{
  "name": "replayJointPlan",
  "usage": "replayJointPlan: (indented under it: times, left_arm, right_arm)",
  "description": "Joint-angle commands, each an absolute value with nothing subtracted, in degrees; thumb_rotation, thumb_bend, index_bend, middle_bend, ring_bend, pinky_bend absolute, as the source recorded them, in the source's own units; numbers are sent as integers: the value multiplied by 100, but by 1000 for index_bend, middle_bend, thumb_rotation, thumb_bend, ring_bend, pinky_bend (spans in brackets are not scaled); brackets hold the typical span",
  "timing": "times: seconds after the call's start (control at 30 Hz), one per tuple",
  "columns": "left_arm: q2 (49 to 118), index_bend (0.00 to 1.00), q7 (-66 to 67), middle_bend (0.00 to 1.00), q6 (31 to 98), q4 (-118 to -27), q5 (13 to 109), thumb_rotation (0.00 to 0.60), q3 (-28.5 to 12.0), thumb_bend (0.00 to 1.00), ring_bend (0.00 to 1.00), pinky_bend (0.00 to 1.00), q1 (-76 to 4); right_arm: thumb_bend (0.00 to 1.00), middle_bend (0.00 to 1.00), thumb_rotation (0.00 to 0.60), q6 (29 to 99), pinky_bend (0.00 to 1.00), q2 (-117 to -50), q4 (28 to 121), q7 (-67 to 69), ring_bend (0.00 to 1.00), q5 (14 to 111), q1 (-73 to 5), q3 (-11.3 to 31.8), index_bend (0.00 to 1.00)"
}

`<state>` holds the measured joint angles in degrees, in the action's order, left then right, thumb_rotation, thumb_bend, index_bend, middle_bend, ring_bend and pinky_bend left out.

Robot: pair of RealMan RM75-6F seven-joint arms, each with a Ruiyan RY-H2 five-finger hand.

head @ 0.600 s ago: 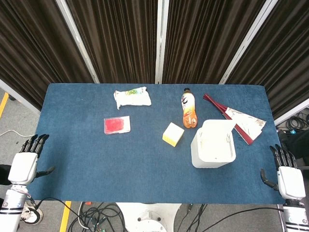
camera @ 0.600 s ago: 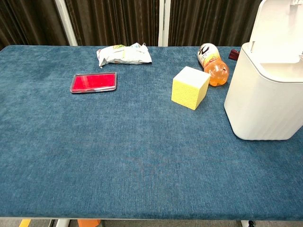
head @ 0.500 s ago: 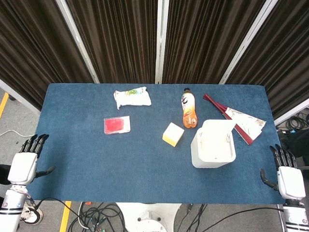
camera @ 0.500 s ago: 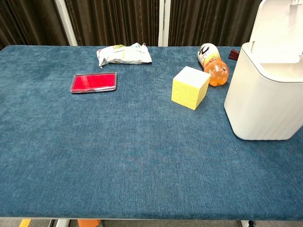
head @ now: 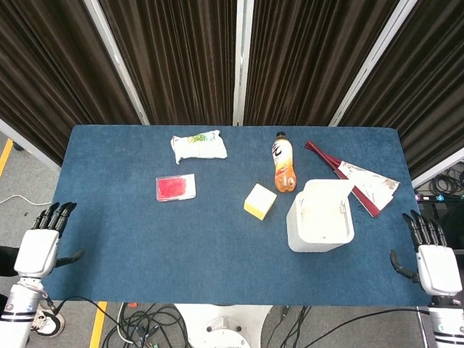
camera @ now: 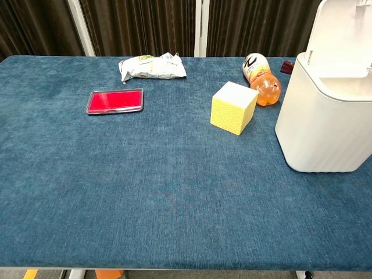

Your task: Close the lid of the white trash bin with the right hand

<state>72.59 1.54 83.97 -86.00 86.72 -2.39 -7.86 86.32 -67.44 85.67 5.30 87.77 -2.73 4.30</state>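
Note:
The white trash bin (head: pixel 320 217) (camera: pixel 326 125) stands on the right part of the blue table, its lid (camera: pixel 344 30) raised upright at the back and its inside showing. In the head view my right hand (head: pixel 436 262) hangs beyond the table's right edge, near the front corner, fingers spread and holding nothing, well to the right of the bin. My left hand (head: pixel 40 246) hangs off the left edge, also open and empty. Neither hand appears in the chest view.
A yellow cube (head: pixel 259 201) (camera: pixel 233 107) sits just left of the bin, with an orange bottle (head: pixel 283 162) (camera: pixel 261 78) lying behind it. A red flat case (head: pixel 176 187), a white snack bag (head: pixel 198 146) and a folded fan (head: pixel 357 181) lie further off.
My right hand has drifted slightly to the right and up; the left hand has barely moved. The bin and lid have not moved.

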Motion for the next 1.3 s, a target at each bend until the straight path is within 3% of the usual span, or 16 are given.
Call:
replayJointPlan:
  times: [0.03,0.23,0.47,0.63,0.77,0.83,0.9,0.97,1.1,1.3]
  left_arm:
    - [7297,89,134,90,8406,-8572,8668,600,-236,66,42,132,-780]
    - [7342,89,115,90,8413,-8530,8687,600,-237,66,42,132,-790]
    - [7320,89,89,90,8401,-8514,8645,600,-222,67,41,132,-765]
    - [7319,89,42,90,8393,-8482,8621,600,-217,67,41,132,-751]
    - [7338,89,4,90,8386,-8436,8616,600,-218,67,41,132,-751]
    - [7340,89,-13,90,8386,-8422,8618,600,-218,67,41,132,-751]
    - [7338,89,-25,90,8390,-8403,8616,600,-216,67,42,132,-745]
    - [7331,89,-40,90,8390,-8387,8606,600,-217,67,42,132,-739]
    - [7323,89,-59,90,8389,-8374,8605,600,-219,67,41,132,-738]
    - [7330,89,-32,90,8369,-8376,8615,600,-213,67,41,132,-749]
  right_arm:
    - [330,0,454,8612,0,-6113,9337,190,0,8999,-527,629,0]
    - [313,0,455,7836,0,-5058,10843,-139,0,8820,-1249,1152,0]
    - [311,7,455,6005,0,-4177,11917,159,0,7267,-2548,2015,0]
    - [470,110,454,5125,12,-3978,11794,224,19,6047,-3397,2478,1]
    - [621,187,461,4369,108,-4033,11524,-176,103,4823,-4092,2415,95]
    - [726,273,525,4096,219,-4055,11462,-155,196,4357,-4321,2382,216]
    - [795,376,593,4002,420,-4104,11411,-135,314,4040,-4482,2339,347]
    - [842,434,600,4073,551,-4196,11362,-199,380,3901,-4572,2255,419]
    - [901,468,600,4122,581,-4353,11298,-253,401,3743,-4665,2095,486]
    - [919,474,600,3843,584,-4500,11112,-105,401,3666,-4729,1901,500]
